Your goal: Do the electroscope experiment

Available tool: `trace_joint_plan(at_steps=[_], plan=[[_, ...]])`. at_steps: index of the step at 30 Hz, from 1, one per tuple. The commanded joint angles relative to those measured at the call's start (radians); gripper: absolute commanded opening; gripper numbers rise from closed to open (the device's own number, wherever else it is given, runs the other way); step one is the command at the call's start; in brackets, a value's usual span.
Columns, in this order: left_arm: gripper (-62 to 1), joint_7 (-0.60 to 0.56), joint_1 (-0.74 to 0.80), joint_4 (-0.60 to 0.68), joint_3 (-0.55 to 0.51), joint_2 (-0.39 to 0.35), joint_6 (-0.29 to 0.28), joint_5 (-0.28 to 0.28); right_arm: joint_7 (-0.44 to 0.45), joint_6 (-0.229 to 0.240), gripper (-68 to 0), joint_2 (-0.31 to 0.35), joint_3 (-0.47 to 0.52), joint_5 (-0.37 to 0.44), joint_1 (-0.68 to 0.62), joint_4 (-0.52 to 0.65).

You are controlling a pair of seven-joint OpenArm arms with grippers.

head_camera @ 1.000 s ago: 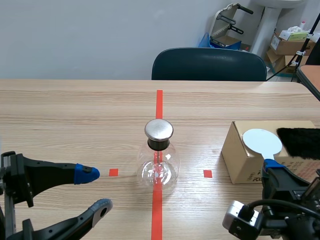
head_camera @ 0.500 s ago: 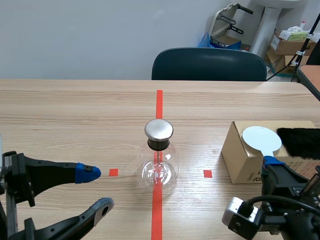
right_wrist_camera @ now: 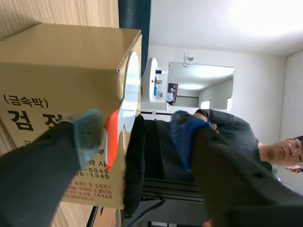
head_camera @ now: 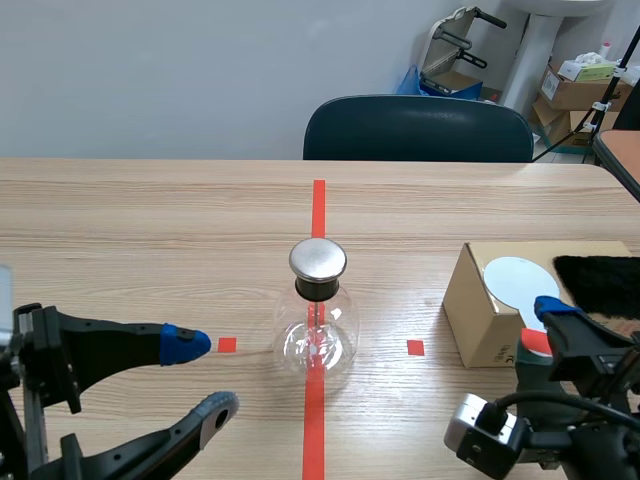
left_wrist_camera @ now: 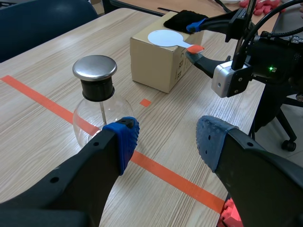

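Observation:
The electroscope, a glass flask with a metal disc on top, stands on the red tape line at mid-table; ahead of my left gripper sits the electroscope. My left gripper is open to the flask's left, apart from it, and the left gripper holds nothing. A white disc paddle with an orange handle lies on the cardboard box. My right gripper is open with the handle between its fingers, close to one pad. A black fur cloth lies on the box beside the paddle.
A dark chair stands at the table's far edge. Boxes and equipment are behind at the right. Small red tape squares mark the table. A person shows in the right wrist view beyond the box.
My right gripper has opened, now straddling the paddle's orange handle. The left gripper has edged slightly toward the flask.

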Motion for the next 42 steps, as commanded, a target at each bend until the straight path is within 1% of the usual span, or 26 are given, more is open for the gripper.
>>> trace_joint_plan(at_steps=[1, 5, 7, 9, 11, 42], plan=[[-30.9, -0.014, 0.002, 0.019, 0.0, 0.003, -0.002, -0.002, 0.0, -0.011, -27.9, 0.017, 0.001, 0.004, 0.009, 0.008], [-30.9, -0.014, 0.003, 0.019, 0.0, 0.002, -0.002, -0.002, 0.0, -0.011, -14.0, 0.017, 0.001, 0.004, 0.009, 0.008], [-30.9, -0.014, 0.003, 0.019, 0.0, 0.002, -0.002, -0.002, 0.0, -0.011, -8.6, 0.017, 0.001, 0.004, 0.009, 0.008], [-30.9, -0.014, 0.003, 0.019, 0.0, 0.002, -0.002, -0.002, 0.0, -0.011, -5.2, 0.017, 0.001, 0.004, 0.009, 0.008], [-30.9, -0.014, 0.003, 0.019, 0.0, 0.002, -0.002, -0.002, 0.0, -0.011, -3.7, 0.017, 0.001, 0.004, 0.009, 0.008], [-30.9, -0.014, 0.003, 0.019, 0.0, 0.002, -0.002, 0.002, 0.0, -0.011, -3.5, 0.016, 0.001, 0.004, 0.009, 0.008]])
